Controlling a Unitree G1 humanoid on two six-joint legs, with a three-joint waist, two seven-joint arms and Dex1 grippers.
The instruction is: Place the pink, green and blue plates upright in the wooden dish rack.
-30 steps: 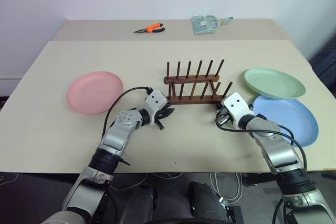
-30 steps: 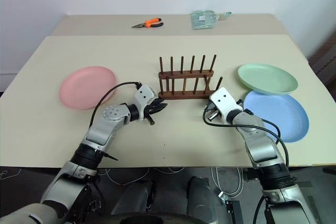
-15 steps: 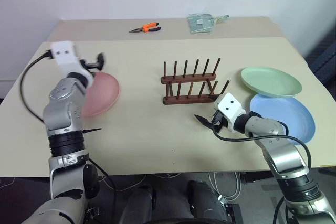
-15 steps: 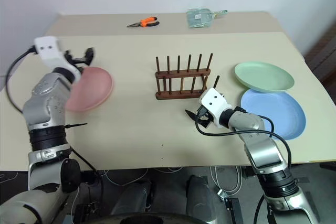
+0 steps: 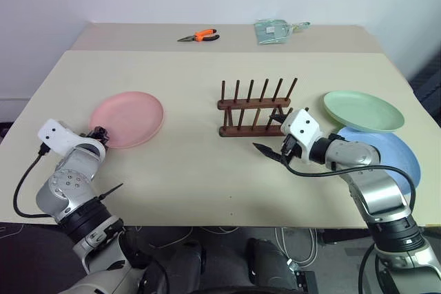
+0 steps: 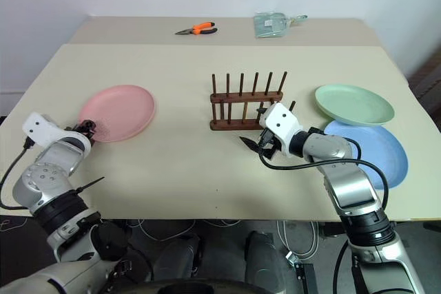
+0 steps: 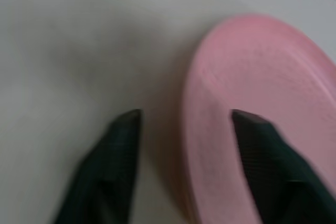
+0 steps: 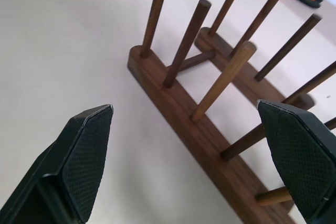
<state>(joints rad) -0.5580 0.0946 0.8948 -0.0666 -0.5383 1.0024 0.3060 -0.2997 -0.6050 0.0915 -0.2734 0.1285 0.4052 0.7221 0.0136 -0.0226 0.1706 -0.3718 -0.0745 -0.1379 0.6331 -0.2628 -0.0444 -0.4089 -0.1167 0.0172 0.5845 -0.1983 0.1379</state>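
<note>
Pink plate (image 5: 127, 118) lies flat at the table's left, its near rim now straddled by the parted fingers of the left gripper (image 7: 181, 129), which has swung over from the wooden dish rack (image 5: 255, 108) (first pickup looks imminent). Right gripper (image 6: 256, 145) hangs wide open beside the empty rack; green plate (image 5: 363, 109) and blue plate (image 5: 386, 153) lie untouched at right.

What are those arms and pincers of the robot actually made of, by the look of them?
Silver-grey metal segments with black joints. Each wrist ends in a white boxy block with a looping black cable. The left gripper and right gripper each have two black fingers with a finely textured inner face.
</note>
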